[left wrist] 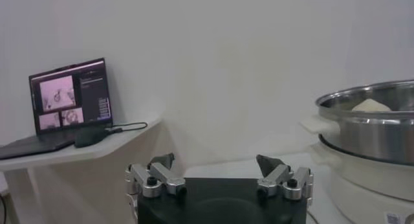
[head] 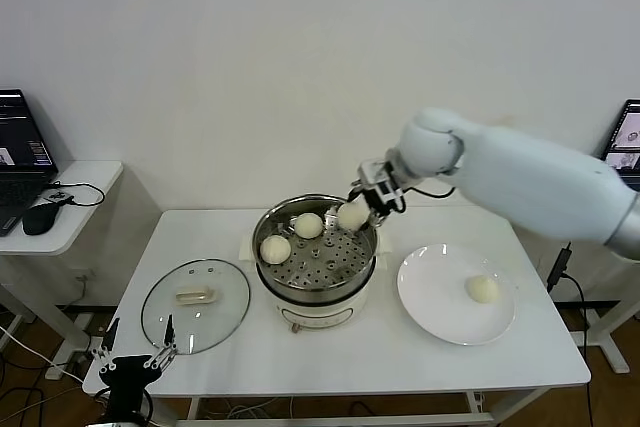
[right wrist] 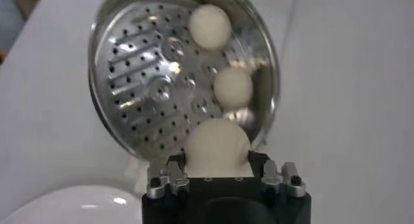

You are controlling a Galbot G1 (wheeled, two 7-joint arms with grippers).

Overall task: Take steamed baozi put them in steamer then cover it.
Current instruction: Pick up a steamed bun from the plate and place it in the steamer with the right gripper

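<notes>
The steamer (head: 315,282) stands mid-table, a shiny steel pot with a perforated tray on a cream base. Two baozi lie on its tray, one at the left (head: 275,248) and one at the back (head: 308,225). My right gripper (head: 362,209) is shut on a third baozi (head: 351,215) and holds it over the pot's back right rim. In the right wrist view this baozi (right wrist: 217,145) sits between the jaws, above the tray (right wrist: 149,89). A fourth baozi (head: 483,289) lies on the white plate (head: 440,299). My left gripper (head: 137,359) is open and empty, above the table's front left corner.
The glass lid (head: 196,304) lies flat on the table left of the steamer. A side desk (head: 60,212) with a laptop and a mouse stands at the far left. The steamer's side shows in the left wrist view (left wrist: 372,138).
</notes>
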